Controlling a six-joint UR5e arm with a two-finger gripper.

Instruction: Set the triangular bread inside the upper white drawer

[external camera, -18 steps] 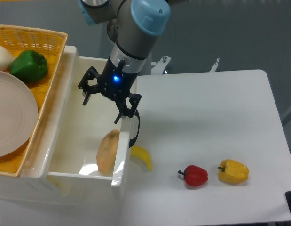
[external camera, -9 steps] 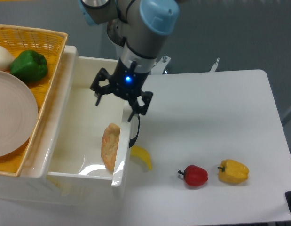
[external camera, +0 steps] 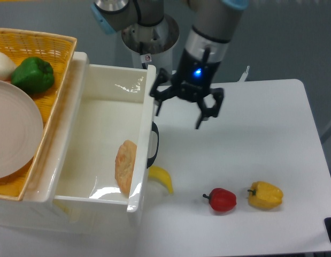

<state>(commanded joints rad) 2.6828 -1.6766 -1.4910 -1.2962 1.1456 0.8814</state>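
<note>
The triangular bread [external camera: 124, 167] lies inside the upper white drawer [external camera: 79, 203], tilted on edge against the drawer's right wall near the dark handle [external camera: 153, 144]. My gripper [external camera: 178, 114] hangs open and empty above the table, to the right of the drawer's right wall and clear of the bread.
A small yellow banana [external camera: 162, 179] lies on the table beside the drawer handle. A red pepper [external camera: 222, 199] and a yellow pepper [external camera: 266, 194] sit toward the front right. On the left stands a yellow wicker basket [external camera: 58, 80] with a green pepper [external camera: 32, 75], a plate [external camera: 13, 128] and a white object.
The gripper has moved right from above the drawer to over the table. The bread settled against the drawer's right wall and stays there.
</note>
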